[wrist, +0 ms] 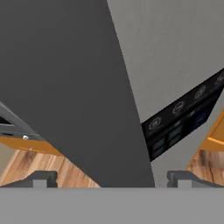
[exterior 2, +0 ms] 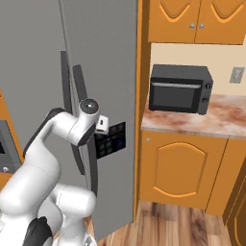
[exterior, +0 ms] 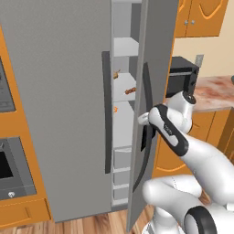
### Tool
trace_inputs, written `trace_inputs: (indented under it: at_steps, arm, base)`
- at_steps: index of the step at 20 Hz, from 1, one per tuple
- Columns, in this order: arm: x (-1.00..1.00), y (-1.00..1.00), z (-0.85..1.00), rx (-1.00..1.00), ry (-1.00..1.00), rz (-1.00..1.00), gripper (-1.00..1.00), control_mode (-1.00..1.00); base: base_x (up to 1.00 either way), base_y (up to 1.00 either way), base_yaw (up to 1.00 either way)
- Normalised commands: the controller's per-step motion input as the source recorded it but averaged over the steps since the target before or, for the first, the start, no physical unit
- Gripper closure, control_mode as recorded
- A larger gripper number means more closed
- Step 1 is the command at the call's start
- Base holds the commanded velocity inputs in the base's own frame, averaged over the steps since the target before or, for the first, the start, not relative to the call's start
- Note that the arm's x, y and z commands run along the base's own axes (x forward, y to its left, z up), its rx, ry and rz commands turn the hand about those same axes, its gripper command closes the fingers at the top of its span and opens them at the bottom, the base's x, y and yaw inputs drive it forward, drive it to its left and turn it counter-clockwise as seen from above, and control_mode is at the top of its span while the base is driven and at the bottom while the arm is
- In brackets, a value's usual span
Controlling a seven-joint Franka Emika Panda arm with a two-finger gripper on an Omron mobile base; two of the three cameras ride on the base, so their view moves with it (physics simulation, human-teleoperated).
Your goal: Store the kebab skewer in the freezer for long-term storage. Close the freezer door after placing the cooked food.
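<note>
The claw [wrist: 107, 177], jaws wide and empty, sits against the freezer door's [exterior 2: 103, 72] handle [wrist: 78, 87] — the skewer [exterior: 130, 90] already shelved beyond it, the door still ajar.

The freezer door [exterior 2: 113, 72] was flat grey with a black dispenser panel [exterior 2: 110, 139]. Cabinets [exterior 2: 180, 166] were orange, the microwave [exterior 2: 180, 90] black, the counter [exterior 2: 216, 117] mottled pinkish-brown, the floor [exterior 2: 163, 226] wood-grained.

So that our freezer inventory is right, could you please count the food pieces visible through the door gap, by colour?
Brown pieces: 2 (upper, lower)
Orange piece: 1
Total: 3
</note>
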Motion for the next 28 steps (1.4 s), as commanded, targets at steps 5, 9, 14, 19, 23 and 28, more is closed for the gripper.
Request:
trace_inputs:
  at_steps: [5,9,14,19,23,28]
  arm:
    - [0.0,0.0,0.36,-0.05,0.0,0.0,-1.0,-1.0]
    - [0.12,-0.21,0.0,0.0,0.02,0.04,-1.0,-1.0]
    - [0.13,-0.24,0.0,0.04,0.0,0.1,-1.0,-1.0]
    - [0.09,0.02,0.0,0.0,0.0,0.03,-1.0,-1.0]
    - [0.18,0.25,0.0,0.0,0.01,0.0,-1.0,-1.0]
    - [0.33,0.22,0.0,0.0,0.0,0.0,-1.0,-1.0]
  base:
    - [0.0,0.0,0.0]
    - [0.0,0.0,0.0]
    - [0.0,0.0,0.0]
    - [0.0,0.0,0.0]
    - [0.0,0.0,0.0]
    - [0.0,0.0,0.0]
